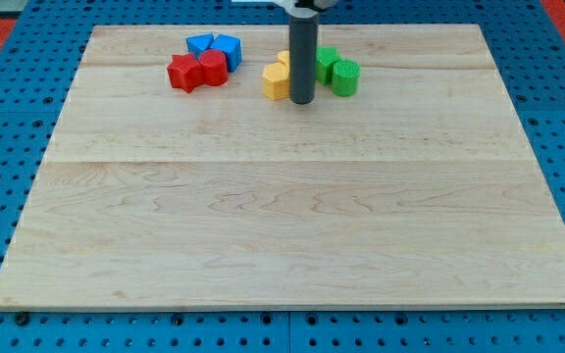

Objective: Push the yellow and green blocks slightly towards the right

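Two yellow blocks sit near the view's top centre: a hexagonal one [276, 82] and another [284, 61] behind it, partly hidden by the rod. Two green blocks lie just right of them: a cylinder [345, 76] and a second green block [327, 62], partly hidden by the rod. My tip [302, 101] rests on the board between the yellow and green blocks, touching or nearly touching the hexagonal yellow block's right side and a little left of the green cylinder.
Two red blocks [182, 74] [213, 69] and two blue blocks [201, 44] [227, 47] cluster to the left of the yellow ones. The wooden board [292, 216] lies on a blue perforated table [8, 147].
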### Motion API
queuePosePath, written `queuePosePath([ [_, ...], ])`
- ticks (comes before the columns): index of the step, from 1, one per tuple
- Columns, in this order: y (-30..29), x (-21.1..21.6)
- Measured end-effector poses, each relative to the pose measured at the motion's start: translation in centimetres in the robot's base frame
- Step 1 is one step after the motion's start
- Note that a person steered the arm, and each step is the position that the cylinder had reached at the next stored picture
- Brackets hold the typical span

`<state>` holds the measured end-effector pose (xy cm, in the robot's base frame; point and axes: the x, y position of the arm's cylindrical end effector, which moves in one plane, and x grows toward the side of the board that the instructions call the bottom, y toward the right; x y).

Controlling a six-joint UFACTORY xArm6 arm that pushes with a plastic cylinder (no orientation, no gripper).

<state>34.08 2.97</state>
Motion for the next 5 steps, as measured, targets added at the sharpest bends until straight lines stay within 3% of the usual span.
queuePosePath([
  [1, -3.3, 1.0],
  [2, -12.5, 0.0],
  [3, -6.4, -2.7],
  [4, -3.4, -2.6],
  [5, -10.3, -2.7],
])
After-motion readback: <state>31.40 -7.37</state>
